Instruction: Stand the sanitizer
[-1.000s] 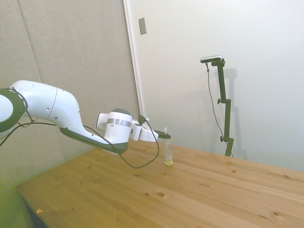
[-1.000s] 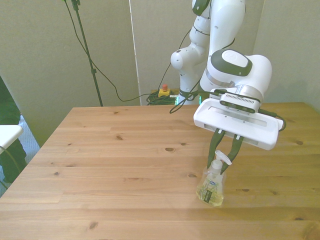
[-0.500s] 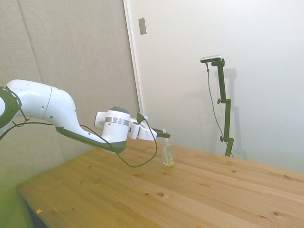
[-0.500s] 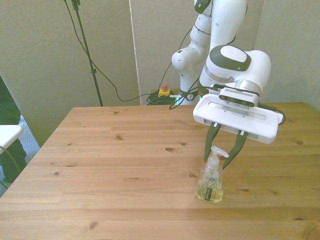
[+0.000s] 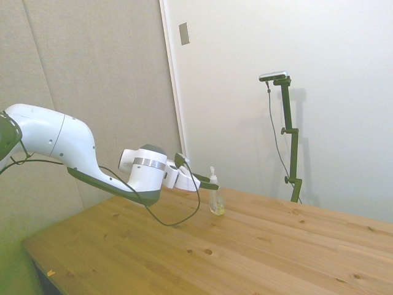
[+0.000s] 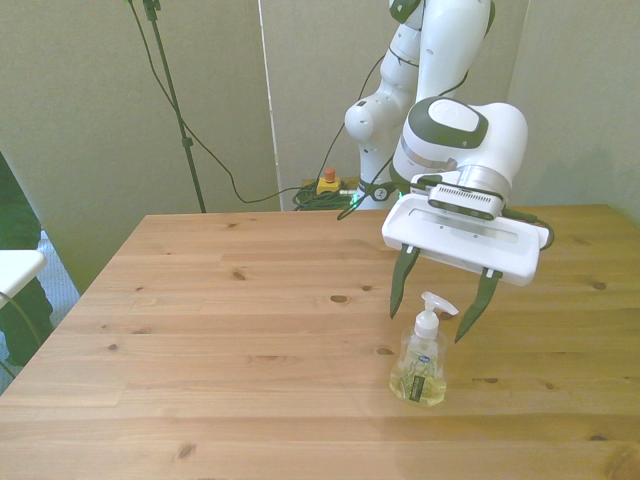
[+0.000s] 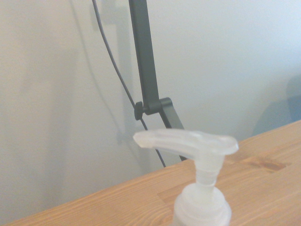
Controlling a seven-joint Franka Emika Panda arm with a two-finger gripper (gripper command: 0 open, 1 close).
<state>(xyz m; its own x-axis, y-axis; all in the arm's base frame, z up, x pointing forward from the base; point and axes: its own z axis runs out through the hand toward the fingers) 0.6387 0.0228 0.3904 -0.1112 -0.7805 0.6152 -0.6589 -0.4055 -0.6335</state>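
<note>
— What fills the scene, biggest first?

— The wooden table (image 6: 220, 330), then the white Franka arm (image 5: 67, 147) reaching out low over it, a black cable (image 5: 178, 215) drooping beneath its wrist.

— And the gripper?

— The gripper (image 6: 433, 310) hangs over the part of the table toward the front view's right, its two dark fingers (image 6: 403, 285) spread wide. Nothing is held between the jaws; each finger stands clear of the pump head, one to either side.

— Where is the sanitizer?

— The sanitizer (image 6: 421, 362) stands upright on the table, base flat on the wood, yellowish liquid low in the clear body. Its white pump top (image 6: 434, 306) rises into the gap between the fingers without touching them in the front view. From the side, the sanitizer (image 5: 215, 195) sits at the fingertips.

— Anything near it?

— The wrist view shows the pump nozzle (image 7: 188, 142), close up. Behind the table, near the arm's base, a small red button on a yellow box (image 6: 327, 181) sits well apart.
</note>
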